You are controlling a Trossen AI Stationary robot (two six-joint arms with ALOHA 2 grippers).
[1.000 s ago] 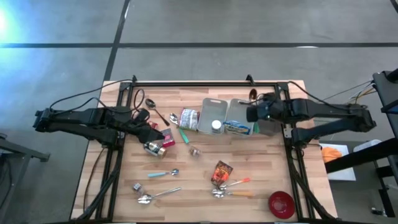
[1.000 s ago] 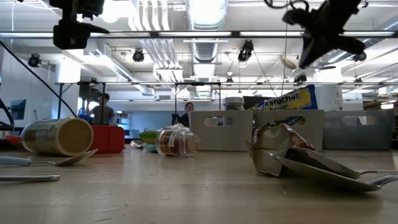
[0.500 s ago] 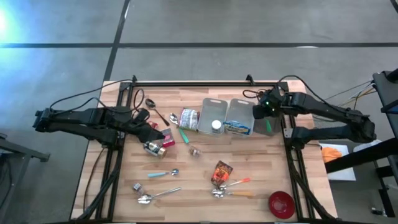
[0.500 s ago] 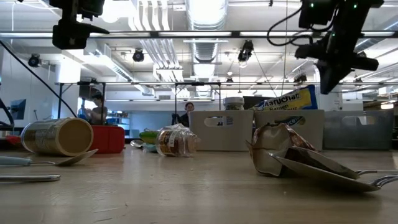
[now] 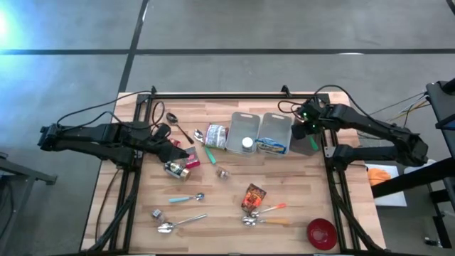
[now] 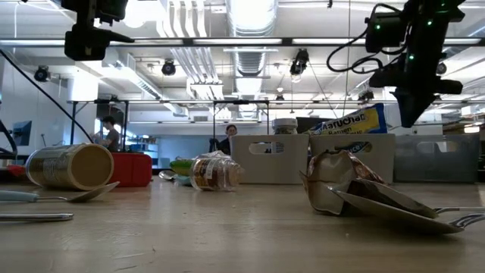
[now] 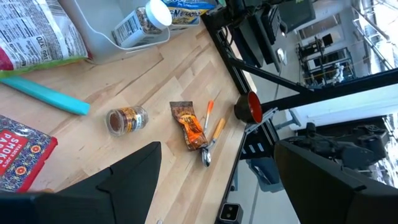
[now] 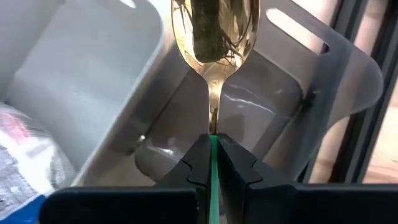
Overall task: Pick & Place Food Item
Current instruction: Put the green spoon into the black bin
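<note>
My right gripper (image 8: 213, 140) is shut on a spoon with a golden bowl (image 8: 214, 28) and a green handle. It hangs over a dark grey bin (image 8: 298, 106) at the table's far right (image 5: 311, 128), and shows high on the right in the low view (image 6: 413, 95). My left gripper (image 5: 178, 151) waits open above the left side, over a can (image 5: 174, 168) lying on its side and a red box (image 5: 190, 161). A snack packet (image 7: 189, 124), a small jar (image 7: 126, 118) and a printed bag (image 5: 217, 135) lie on the table. My right gripper pinches the spoon's thin green handle (image 8: 213, 155) between its two fingers, close to where the metal neck begins. The fingers slant steeply down and cross the spoon. The spoon sticks out on either side of the fingers, lifted clear, its bowl above the dark grey bin.
Two light grey bins (image 5: 243, 131) (image 5: 274, 134) stand at the far middle, one with a white-lidded jar, the other with a blue packet. More spoons (image 5: 178, 224) (image 5: 264, 217) and a red bowl (image 5: 321, 232) lie toward the near edge. Black frame rails (image 5: 330, 178) run along both sides.
My right gripper has swung toward the table's right edge with the spoon, come lower and tipped to point more steeply down, rolling as it went. It now stands over the dark grey bin. The spoon stays in its hold.
</note>
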